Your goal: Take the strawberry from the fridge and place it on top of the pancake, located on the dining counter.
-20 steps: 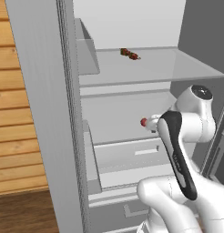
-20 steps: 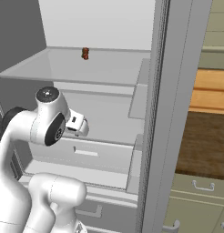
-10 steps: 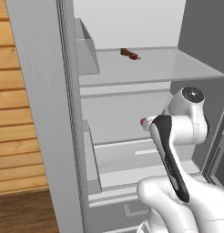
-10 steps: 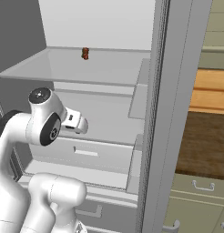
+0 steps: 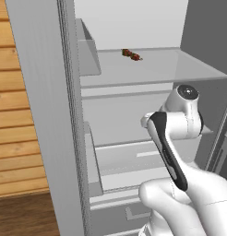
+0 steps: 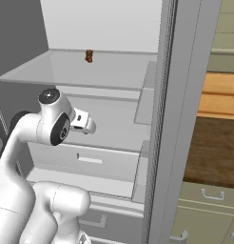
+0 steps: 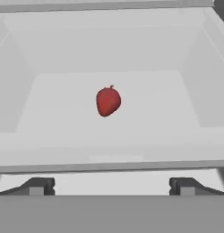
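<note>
Wide-open, empty pincer [image 7: 111, 185] at frame bottom faces the strawberry [image 7: 108, 101] lying mid-frame on a pale fridge [image 5: 46, 115] shelf.

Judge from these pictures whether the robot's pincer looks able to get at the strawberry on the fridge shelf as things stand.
Probably yes. In the hand view the strawberry lies alone on a pale shelf of the fridge, straight ahead of the open pincer, with nothing between them. The fridge door stands open.

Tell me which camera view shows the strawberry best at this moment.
The hand view: the strawberry lies alone on a pale fridge shelf, centred ahead of the open gripper. In both base views the arm hides that spot on the shelf.
</note>
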